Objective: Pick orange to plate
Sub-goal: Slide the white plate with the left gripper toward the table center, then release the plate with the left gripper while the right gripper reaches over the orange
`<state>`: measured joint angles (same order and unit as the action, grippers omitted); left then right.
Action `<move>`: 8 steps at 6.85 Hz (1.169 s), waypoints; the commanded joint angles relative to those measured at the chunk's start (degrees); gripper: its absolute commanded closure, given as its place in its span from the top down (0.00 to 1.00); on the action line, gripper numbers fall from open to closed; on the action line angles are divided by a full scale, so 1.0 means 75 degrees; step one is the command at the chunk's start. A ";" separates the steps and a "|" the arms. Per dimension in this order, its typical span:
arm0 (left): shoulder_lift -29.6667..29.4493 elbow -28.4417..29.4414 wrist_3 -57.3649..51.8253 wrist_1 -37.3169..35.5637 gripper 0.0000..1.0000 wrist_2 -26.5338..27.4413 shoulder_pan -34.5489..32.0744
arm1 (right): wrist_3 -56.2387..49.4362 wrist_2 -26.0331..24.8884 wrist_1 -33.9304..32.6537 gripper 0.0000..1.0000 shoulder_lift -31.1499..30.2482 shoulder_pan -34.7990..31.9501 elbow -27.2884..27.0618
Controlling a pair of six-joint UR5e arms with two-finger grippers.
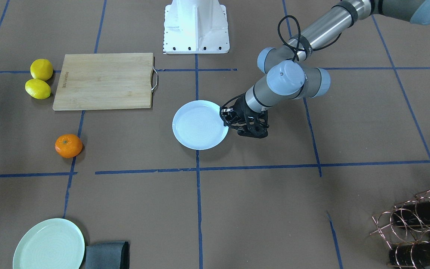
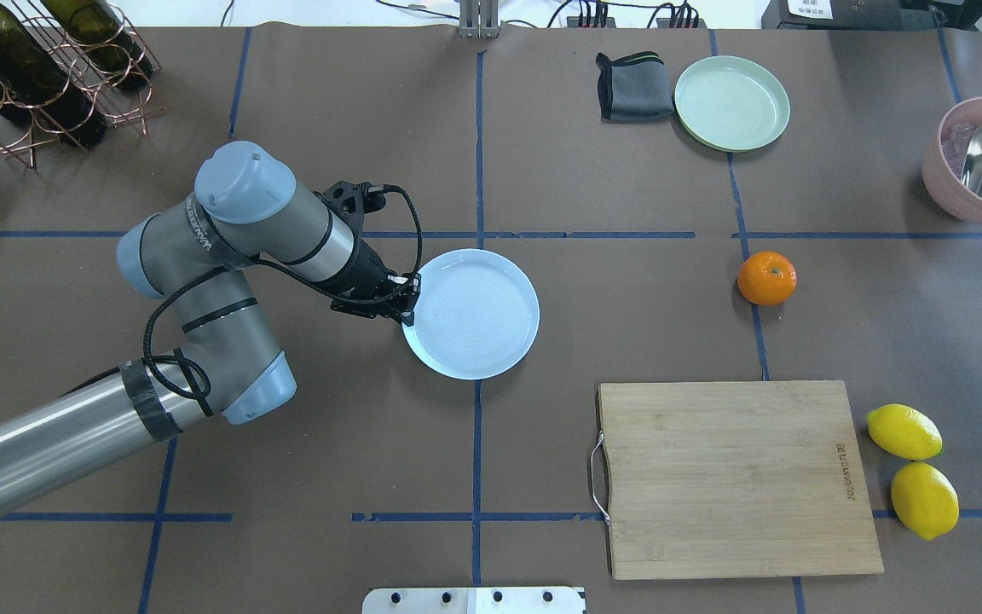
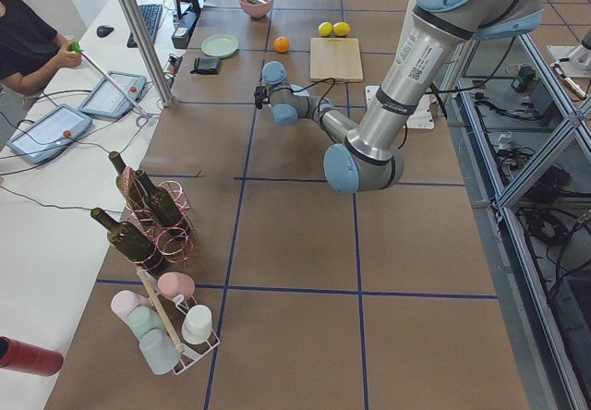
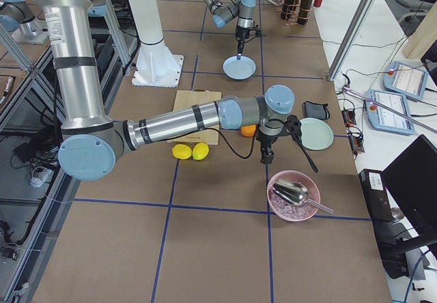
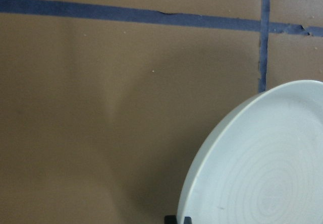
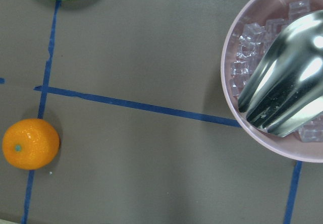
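In the front-facing view the orange (image 1: pixel 68 145) rests on the brown table (image 1: pixel 274 209), touching a blue tape line (image 1: pixel 74 160). It is well apart from the plate (image 1: pixel 199 125), with bare paper between them. The left gripper (image 1: pixel 233 126) stands at the plate's rim. Its fingers pinch that rim. A cutting board (image 1: pixel 103 81) carries a burned-in mark near one short edge, too small to read, and two lemons (image 1: pixel 37 89) lie just beside that edge.

From overhead, the orange lies near the board's far edge without touching it. A mint-green plate (image 2: pixel 731 102) and a grey cloth (image 2: pixel 634 88) sit just beside each other, farther off. Lettering on the left arm (image 2: pixel 227 247) is illegible.

The left side view shows the orange (image 3: pixel 281 44) small at the table's far end.

In the right side view the right gripper (image 4: pixel 266 154) hangs between the orange and a pink bowl (image 4: pixel 273 204). It is fully open.

The left wrist view has the plate's rim filling the lower right corner, with a dark fingertip (image 5: pixel 176 220) at it.

The right wrist view shows the orange at lower left. At right, well apart, a metal scoop (image 6: pixel 282 98) lies on ice cubes (image 6: pixel 247 37) in the bowl.
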<state>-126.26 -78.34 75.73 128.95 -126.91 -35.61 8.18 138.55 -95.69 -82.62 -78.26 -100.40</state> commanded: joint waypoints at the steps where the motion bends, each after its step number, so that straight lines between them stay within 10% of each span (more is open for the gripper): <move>1: -0.0041 0.0121 0.0215 0.0314 0.00 0.0337 0.0200 | 0.0981 -0.0016 0.0021 1.00 0.0093 0.0624 -0.0382; 3: -0.0041 0.0121 0.0215 0.0442 0.06 0.0375 0.0224 | 0.1544 -0.0040 0.0253 1.00 0.0268 0.1221 -0.0512; 6: 0.0029 0.0097 0.0192 0.0980 0.77 0.0375 0.0283 | 0.3683 -0.0680 0.1854 1.00 0.0281 0.2345 -0.0325; 8: 0.0064 0.0039 0.0204 0.1076 0.96 0.0386 0.0236 | 0.4799 -0.1384 0.2305 1.00 0.0549 0.2909 -0.0103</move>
<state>-125.94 -77.82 77.24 136.54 -124.08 -33.68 38.90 131.32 -80.45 -79.86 -59.06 -102.13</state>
